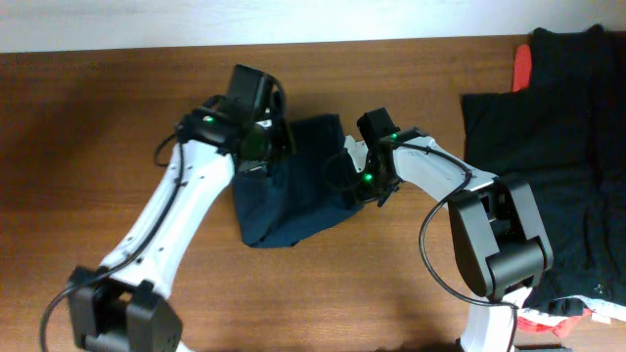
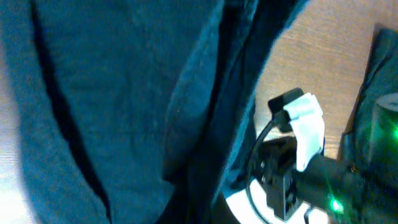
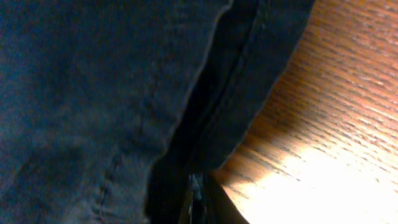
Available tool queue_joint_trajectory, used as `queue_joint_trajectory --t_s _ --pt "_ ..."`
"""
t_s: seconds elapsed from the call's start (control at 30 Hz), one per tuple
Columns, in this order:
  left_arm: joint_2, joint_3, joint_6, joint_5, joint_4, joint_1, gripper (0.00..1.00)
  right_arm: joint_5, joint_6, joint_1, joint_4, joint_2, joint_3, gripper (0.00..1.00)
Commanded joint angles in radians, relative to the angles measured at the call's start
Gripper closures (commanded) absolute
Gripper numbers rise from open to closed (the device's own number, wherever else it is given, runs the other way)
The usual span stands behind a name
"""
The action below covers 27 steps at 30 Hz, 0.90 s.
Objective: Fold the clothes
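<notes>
The dark navy shorts (image 1: 293, 200) lie bunched on the wooden table at the centre. My left gripper (image 1: 257, 150) is at their upper left edge, where the cloth is drawn up against it, and it looks shut on the shorts. In the left wrist view the shorts (image 2: 124, 93) hang close over the lens and the fingertips show at the bottom edge. My right gripper (image 1: 364, 186) is at the shorts' right edge. In the right wrist view its fingers (image 3: 196, 198) are pressed together on a seamed edge of the shorts (image 3: 93, 93).
Black garments (image 1: 548, 127) cover the table's right side, with a red cloth (image 1: 523, 66) at the back right. Bare wood (image 1: 98, 147) lies to the left and in front. My right arm (image 2: 305, 130) shows in the left wrist view.
</notes>
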Motion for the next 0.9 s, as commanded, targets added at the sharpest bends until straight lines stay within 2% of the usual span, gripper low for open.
queue_joint_trajectory --t_s 0.0,0.17,0.27,0.33,0.5,0.57,0.63,0.73,0.87 --pt "0.078 0.021 -0.015 0.065 0.082 -0.042 1.0 0.01 0.008 0.006 -0.014 0.019 -0.012 0.88" --pt "0.116 0.021 -0.015 0.101 0.142 -0.065 0.99 0.01 0.008 0.006 -0.026 0.019 -0.012 0.88" --pt "0.116 0.021 -0.015 0.104 0.158 -0.065 0.9 0.01 0.008 0.004 -0.035 0.019 -0.012 0.87" --pt "0.116 0.021 -0.014 0.141 0.177 -0.065 0.66 0.013 0.007 0.001 -0.061 0.016 0.003 0.83" --pt "0.114 0.052 0.057 0.212 0.228 -0.005 0.64 0.135 0.008 -0.071 -0.245 -0.01 0.144 0.71" --pt "0.114 0.066 0.058 0.196 0.27 0.051 0.64 0.193 0.034 -0.129 -0.333 -0.038 0.242 0.69" --pt "0.117 0.066 0.058 0.109 0.327 0.098 0.65 0.172 0.033 -0.164 -0.397 -0.055 0.323 0.69" --pt "0.154 0.066 0.086 -0.073 0.409 0.153 0.65 -0.042 -0.029 -0.184 -0.5 -0.068 0.473 0.66" --pt "0.252 0.066 0.156 -0.087 0.484 0.165 0.66 -0.285 -0.057 -0.142 -0.493 -0.062 0.485 0.66"
